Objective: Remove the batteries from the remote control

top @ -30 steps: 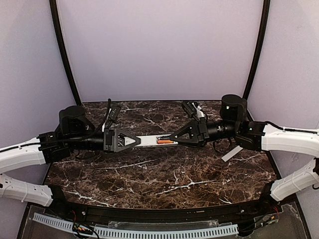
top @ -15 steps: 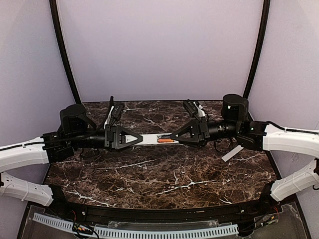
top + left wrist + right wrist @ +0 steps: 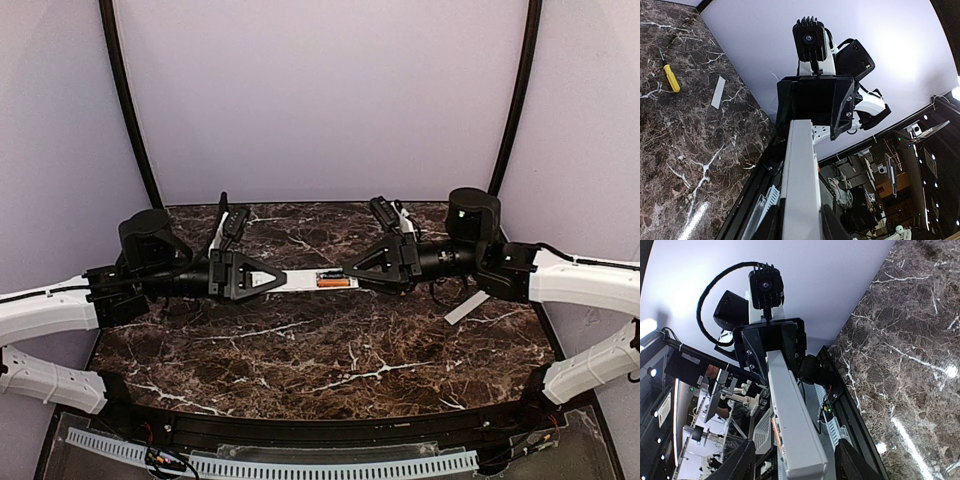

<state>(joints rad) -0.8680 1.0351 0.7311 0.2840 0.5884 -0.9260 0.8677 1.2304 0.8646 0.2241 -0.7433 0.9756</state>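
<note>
**Remote held at one end only; cells exposed and unsecured**

The remote control (image 3: 300,281) is off the table, spanning roughly level between the two arms above the middle of the marble table (image 3: 330,360). Its battery bay faces up and stands open. One orange battery sits in the bay, toward the right arm's end, with a dark strip beside it. Whether that strip is a second battery cannot be told from above.

Left gripper (image 3: 270,281): jaws clamped on the remote's left end. In its wrist view the fingers (image 3: 774,227) press against the white body.

Right gripper (image 3: 355,273): jaws apart, flanking the other end. In its wrist view one finger (image 3: 740,462) stands clear of the remote's side, with a gap between. Judged to carry no load.

Hazards, as judged:
1. The long bar hangs from a single grip at one end. It may pivot or droop in the left jaws, and a sag would tip the open bay and spill the cells uncontrolled.
2. The right jaws sit close beside the free end. A sideways drift there could knock the bar and twist it in the left grip.
3. Prying at the cells would press on the unsupported end and lever against that one grip.
4. The white cover strip (image 3: 467,307) and the yellow-handled screwdriver (image 3: 671,78) lie on the table on the right arm's side. A low sweep could push them off.
</note>
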